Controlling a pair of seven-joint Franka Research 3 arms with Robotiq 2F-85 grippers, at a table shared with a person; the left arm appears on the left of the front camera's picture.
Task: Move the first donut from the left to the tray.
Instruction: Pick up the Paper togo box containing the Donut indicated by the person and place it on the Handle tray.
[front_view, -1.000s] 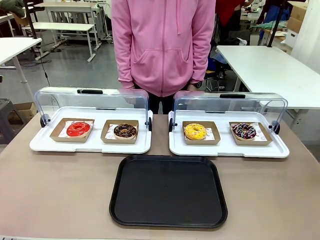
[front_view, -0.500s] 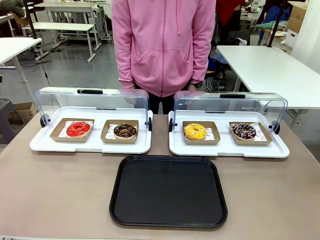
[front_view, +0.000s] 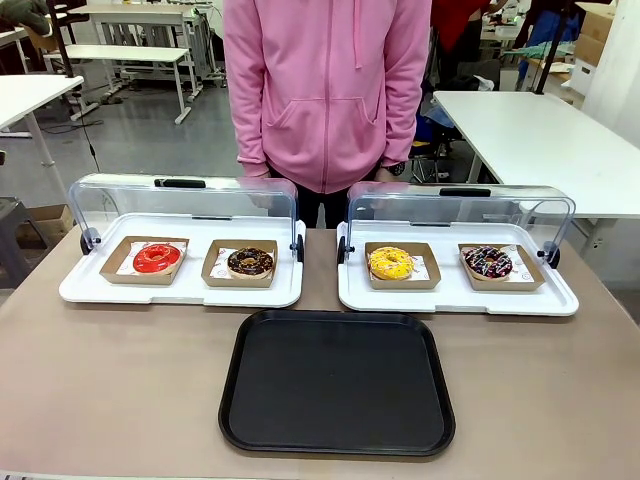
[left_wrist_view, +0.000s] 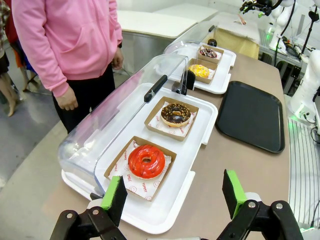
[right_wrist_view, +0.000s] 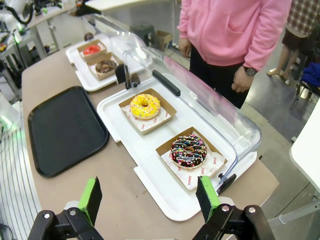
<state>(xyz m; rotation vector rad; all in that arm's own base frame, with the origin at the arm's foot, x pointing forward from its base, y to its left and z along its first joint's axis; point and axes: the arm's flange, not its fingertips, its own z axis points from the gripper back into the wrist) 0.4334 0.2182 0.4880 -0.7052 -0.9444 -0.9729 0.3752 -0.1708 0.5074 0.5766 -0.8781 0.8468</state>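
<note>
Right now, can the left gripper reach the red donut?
Probably yes: the clear lid is swung back, the red donut sits uncovered, and the left gripper hangs open facing it with nothing between.

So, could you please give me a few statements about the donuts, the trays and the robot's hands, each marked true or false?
1. The red donut lies in a brown holder on the left white tray. True.
2. The black tray holds a donut. False: all four donuts lie on the white trays.
3. The left hand and the right hand are open and hold nothing. True.
4. The yellow donut sits next to the red donut. False: the chocolate donut does; the yellow one is on the right white tray.
5. The clear lids are shut over the donuts. False: both are swung back, open.
</note>
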